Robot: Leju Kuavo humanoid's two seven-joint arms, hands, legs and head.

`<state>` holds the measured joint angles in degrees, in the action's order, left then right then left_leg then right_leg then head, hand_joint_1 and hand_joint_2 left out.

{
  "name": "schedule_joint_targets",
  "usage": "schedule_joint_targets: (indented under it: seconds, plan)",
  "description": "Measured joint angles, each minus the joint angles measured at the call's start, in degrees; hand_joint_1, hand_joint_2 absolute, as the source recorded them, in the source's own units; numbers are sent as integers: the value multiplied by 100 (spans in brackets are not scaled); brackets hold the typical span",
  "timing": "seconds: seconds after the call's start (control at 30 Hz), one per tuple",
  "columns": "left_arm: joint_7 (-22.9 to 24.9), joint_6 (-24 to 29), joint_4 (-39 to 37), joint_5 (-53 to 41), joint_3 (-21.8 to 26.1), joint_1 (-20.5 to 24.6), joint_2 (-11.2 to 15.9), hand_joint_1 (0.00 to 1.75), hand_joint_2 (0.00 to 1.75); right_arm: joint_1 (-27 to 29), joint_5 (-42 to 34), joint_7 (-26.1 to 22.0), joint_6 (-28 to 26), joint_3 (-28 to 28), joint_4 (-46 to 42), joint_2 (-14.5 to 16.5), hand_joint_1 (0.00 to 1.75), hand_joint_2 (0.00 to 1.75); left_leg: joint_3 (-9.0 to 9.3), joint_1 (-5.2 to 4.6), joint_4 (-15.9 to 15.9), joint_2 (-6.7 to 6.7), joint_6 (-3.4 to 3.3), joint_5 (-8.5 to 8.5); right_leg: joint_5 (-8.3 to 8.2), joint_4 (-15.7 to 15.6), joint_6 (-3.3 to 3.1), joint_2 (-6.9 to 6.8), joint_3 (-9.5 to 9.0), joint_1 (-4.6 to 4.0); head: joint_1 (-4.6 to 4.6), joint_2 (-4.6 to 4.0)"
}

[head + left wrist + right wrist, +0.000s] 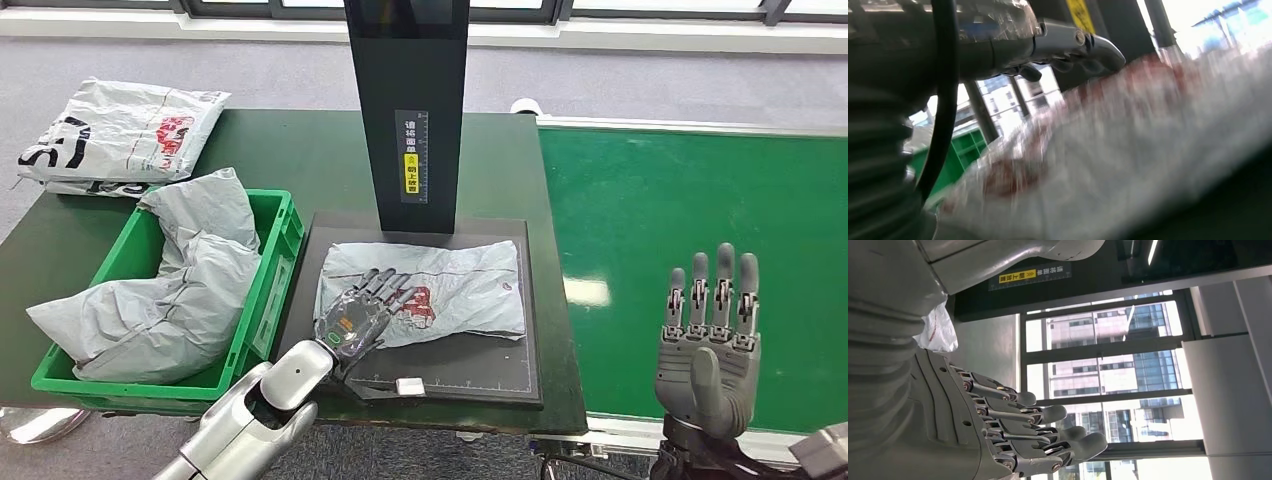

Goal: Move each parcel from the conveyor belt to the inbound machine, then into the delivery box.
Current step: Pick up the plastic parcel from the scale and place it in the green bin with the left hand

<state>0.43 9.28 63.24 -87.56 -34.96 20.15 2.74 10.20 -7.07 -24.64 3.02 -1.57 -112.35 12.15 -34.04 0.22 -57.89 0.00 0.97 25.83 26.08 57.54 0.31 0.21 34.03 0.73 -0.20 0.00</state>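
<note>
A grey parcel (450, 290) with a red print lies flat on the black plate (480, 372) of the inbound machine, below its dark post (410, 110). My left hand (362, 310) lies on the parcel's left part with its fingers stretched out flat, gripping nothing. In the left wrist view the fingers (1073, 47) reach out just over the blurred parcel (1128, 165). My right hand (708, 340) stands upright and open over the near edge of the green conveyor belt (690, 200), holding nothing; its spread fingers (1038, 430) show in the right wrist view.
The green delivery box (262, 300) stands left of the plate with crumpled grey parcels (170, 300) in it. Another white-grey parcel (120, 130) lies at the back left of the dark table. The small white end of my left hand's wrist camera mount is over the plate's front edge.
</note>
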Motion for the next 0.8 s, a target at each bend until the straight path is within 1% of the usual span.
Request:
schedule_joint_targets:
  seconds: [0.2, 0.23, 0.27, 0.33, 0.37, 0.4, 0.6, 0.8]
  plan:
    - [-422, -204, -835, 175, -243, 563, 124, 0, 175, -240, -39, 45, 78, 0, 192, 0, 0, 175, 38, 1, 4, -32, -6, 6, 21, -1, 5, -31, -63, 1, 0, 0]
    - [-498, -238, -1005, 262, -260, 679, 129, 3, 175, -282, -51, 56, 92, 0, 220, 0, 0, 175, 38, 1, 4, -32, -6, 9, 25, -1, 4, -31, -76, 2, 0, 0]
    - [-570, -267, -1182, 348, -271, 800, 130, 30, 175, -322, -60, 66, 105, 0, 248, 0, 0, 175, 40, 0, 5, -32, -7, 17, 30, -1, 5, -31, -91, 3, 0, 0]
    - [-690, -337, -1535, 485, -283, 1032, 129, 117, 175, -384, -63, 95, 120, 0, 294, 0, 0, 175, 53, 0, 7, -30, -11, 43, 44, -2, 7, -31, -124, 4, 0, 0]
    - [-737, -373, -1698, 536, -286, 1134, 128, 157, 175, -404, -63, 105, 122, 0, 311, 1, 0, 175, 67, 0, 8, -29, -11, 55, 50, -2, 8, -30, -138, 4, 0, 0]
    - [-790, -415, -1844, 589, -287, 1226, 128, 175, 175, -418, -65, 113, 121, 0, 324, 1, 0, 175, 79, -1, 8, -28, -10, 62, 51, -2, 6, -29, -148, 4, 0, 0]
    - [-1275, -748, -2595, 1080, -289, 1673, 135, 175, 175, -457, -117, 105, 38, 0, 344, 2, 0, 175, 116, -1, 8, -28, 0, 35, 48, -1, -6, -29, -186, -3, 0, 0]
    - [-1384, -757, -2873, 1272, -290, 1857, 165, 175, 175, -448, -191, 80, -48, 0, 344, 0, 0, 175, 164, 0, 8, -26, 16, 30, 45, 1, -15, -23, -181, -10, 0, 0]
